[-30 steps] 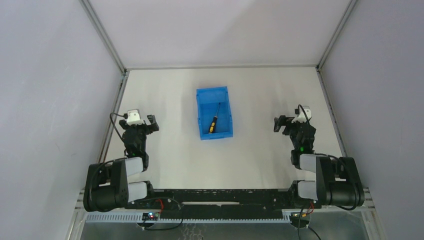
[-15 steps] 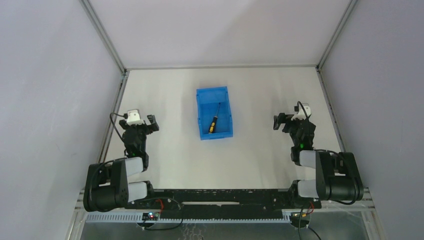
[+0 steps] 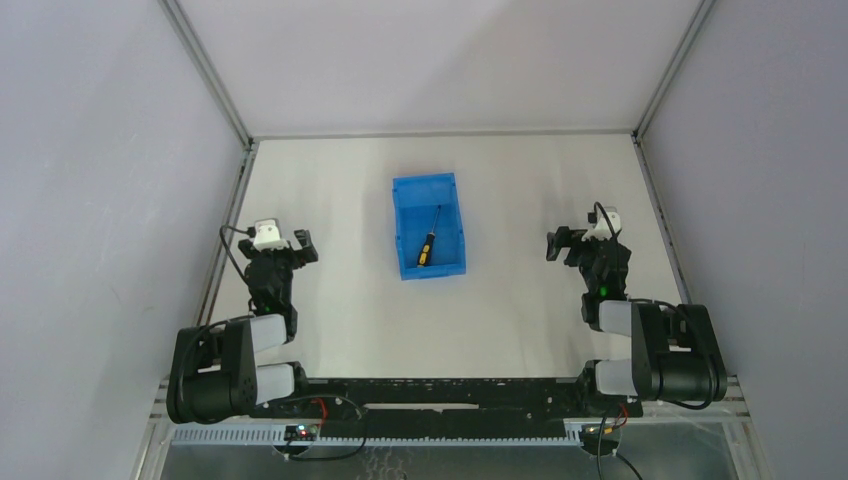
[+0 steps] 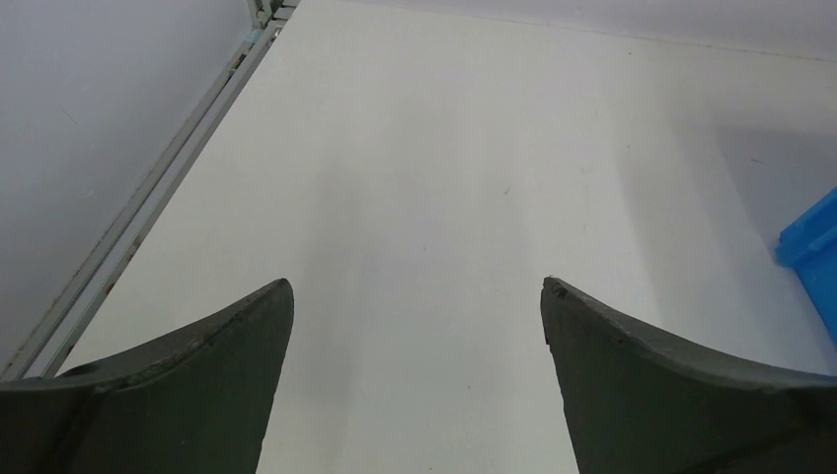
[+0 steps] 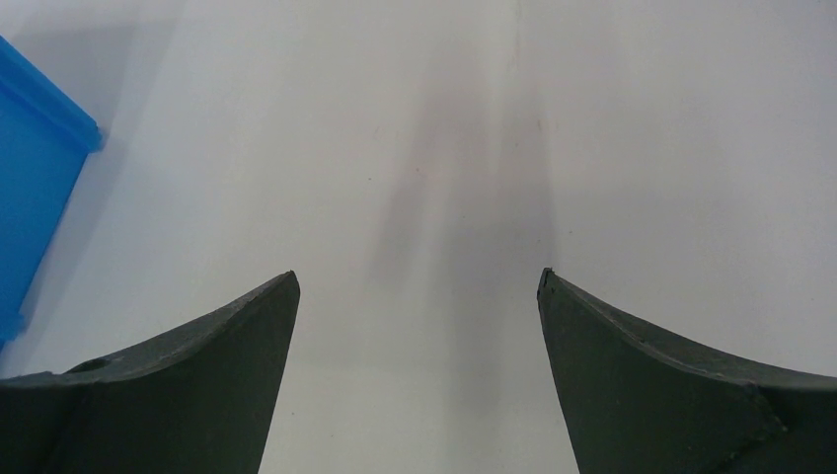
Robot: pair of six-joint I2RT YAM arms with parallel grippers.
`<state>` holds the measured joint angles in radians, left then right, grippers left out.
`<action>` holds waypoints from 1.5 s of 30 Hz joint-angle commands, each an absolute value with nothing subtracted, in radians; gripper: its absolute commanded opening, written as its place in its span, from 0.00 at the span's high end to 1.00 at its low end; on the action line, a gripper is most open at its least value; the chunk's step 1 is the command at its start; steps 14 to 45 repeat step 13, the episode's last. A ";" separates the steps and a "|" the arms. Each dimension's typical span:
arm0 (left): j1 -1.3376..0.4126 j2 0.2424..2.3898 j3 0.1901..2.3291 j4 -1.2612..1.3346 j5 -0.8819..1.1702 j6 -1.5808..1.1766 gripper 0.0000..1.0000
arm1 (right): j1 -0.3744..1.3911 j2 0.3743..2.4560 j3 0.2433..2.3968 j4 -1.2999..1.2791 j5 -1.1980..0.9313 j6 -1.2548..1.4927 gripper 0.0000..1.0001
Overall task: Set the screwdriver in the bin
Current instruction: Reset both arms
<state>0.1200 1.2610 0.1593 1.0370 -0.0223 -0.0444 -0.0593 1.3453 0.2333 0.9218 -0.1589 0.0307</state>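
Observation:
The bright blue bin (image 3: pixel 406 192) stands in the middle of the table. The screwdriver (image 3: pixel 428 240), black and yellow-orange handle toward me, lies inside it on the bin floor. My left gripper (image 3: pixel 302 246) is open and empty, low at the left, well away from the bin; a corner of the bin (image 4: pixel 811 237) shows at the right edge of the left wrist view. My right gripper (image 3: pixel 560 244) is open and empty at the right; the bin's edge (image 5: pixel 35 188) shows at the left of the right wrist view.
White tabletop (image 3: pixel 330 180) with metal frame rails along the left (image 3: pixel 228 230) and right (image 3: pixel 662 220) sides and grey walls around. The arm bases and a black rail (image 3: pixel 440 395) sit at the near edge.
My right gripper has shifted slightly farther from me over the last second. The left arm, bin and screwdriver have not moved.

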 commanded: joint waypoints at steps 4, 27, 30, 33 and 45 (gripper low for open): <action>0.114 1.253 0.170 1.092 -0.025 -0.031 0.00 | -0.060 1.351 0.256 0.948 -0.159 0.029 0.00; 0.116 1.253 0.170 1.091 -0.025 -0.030 0.00 | -0.058 1.352 0.257 0.946 -0.153 0.029 0.00; 0.116 1.253 0.170 1.091 -0.025 -0.030 0.00 | -0.058 1.352 0.257 0.946 -0.153 0.029 0.00; 0.116 1.253 0.170 1.091 -0.025 -0.030 0.00 | -0.058 1.352 0.257 0.946 -0.153 0.029 0.00; 0.116 1.253 0.170 1.091 -0.025 -0.030 0.00 | -0.058 1.352 0.257 0.946 -0.153 0.029 0.00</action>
